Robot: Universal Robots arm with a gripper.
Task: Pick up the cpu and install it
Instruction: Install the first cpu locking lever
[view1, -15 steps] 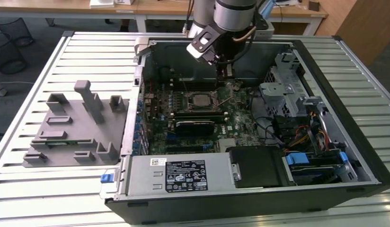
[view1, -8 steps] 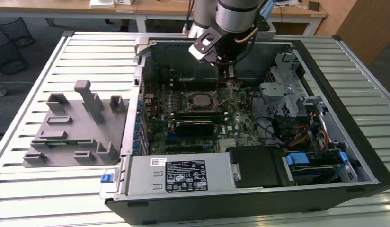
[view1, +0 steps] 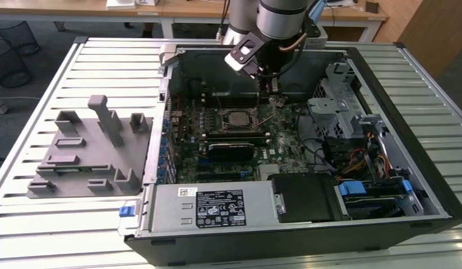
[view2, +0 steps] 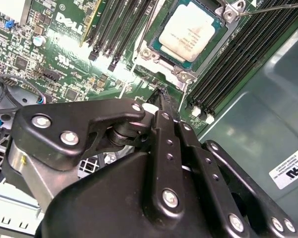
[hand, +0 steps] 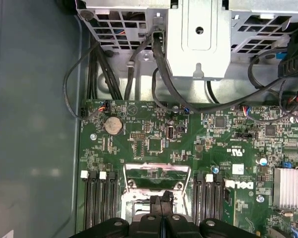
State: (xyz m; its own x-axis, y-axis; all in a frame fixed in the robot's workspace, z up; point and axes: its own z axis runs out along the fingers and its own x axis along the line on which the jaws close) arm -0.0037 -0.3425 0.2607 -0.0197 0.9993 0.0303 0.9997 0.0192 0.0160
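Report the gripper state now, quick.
Gripper: shut, fingers pressed together with nothing between them, above the motherboard beside the socket. The cpu sits in the socket, not held.

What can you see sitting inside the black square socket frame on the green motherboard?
The flat square silver-topped cpu sits inside the black square socket frame on the green motherboard. Its underside and the socket contacts beneath are covered. The black claw is shut beside the socket, holding nothing.
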